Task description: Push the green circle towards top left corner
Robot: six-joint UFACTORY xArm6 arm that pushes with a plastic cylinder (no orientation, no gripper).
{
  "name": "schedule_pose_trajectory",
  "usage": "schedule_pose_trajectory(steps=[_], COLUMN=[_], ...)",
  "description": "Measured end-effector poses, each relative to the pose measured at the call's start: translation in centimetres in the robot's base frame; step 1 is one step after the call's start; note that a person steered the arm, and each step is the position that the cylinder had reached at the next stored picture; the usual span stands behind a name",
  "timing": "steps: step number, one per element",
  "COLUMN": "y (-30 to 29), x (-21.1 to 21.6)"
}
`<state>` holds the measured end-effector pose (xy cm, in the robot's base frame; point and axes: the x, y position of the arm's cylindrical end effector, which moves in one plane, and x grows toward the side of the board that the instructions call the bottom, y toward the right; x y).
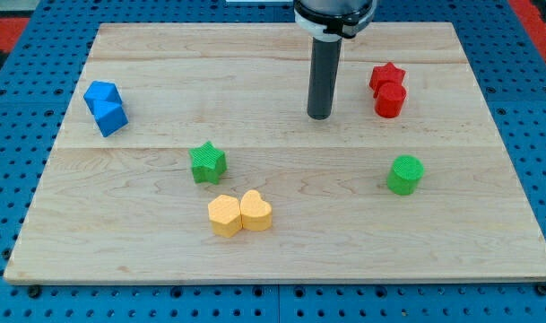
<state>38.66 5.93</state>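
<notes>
Yellow blocks (240, 213), a pair touching side by side, lie nearest the camera at the lower centre of the tabletop (281, 260). At upper centre stands the tool, a plain dark rod with nothing to open or close and nothing held; its tip (319, 116) rests on bare wood and touches no block. Closest to it, at the upper right of the frame, are a red star (387, 75) and a red cylinder (390, 100), touching one another. Below these, at right of centre, sits the green circle (404, 174), the object of the task, apart from the tip and to its lower right. Since the goal is the upper left corner, the tip would probably need to pass round to the circle's lower-right side before pushing. A green star (207, 162) at left of centre lies well below the diagonal toward that corner and does not obstruct. Two blue blocks (105, 107), touching, occupy the far left, close to the likely end of the path.
</notes>
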Motion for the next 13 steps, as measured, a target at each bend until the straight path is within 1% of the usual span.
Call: schedule_pose_trajectory(steps=[1, 2, 4, 5, 7, 8, 9, 10, 11, 12, 13], y=[0.0, 2.3, 2.5, 5.8, 15.4, 14.2, 9.8, 3.8, 2.8, 0.5, -2.1], x=[0.1, 2.0, 2.1, 2.0, 3.4, 9.0, 12.2, 10.8, 12.9, 12.7, 9.5])
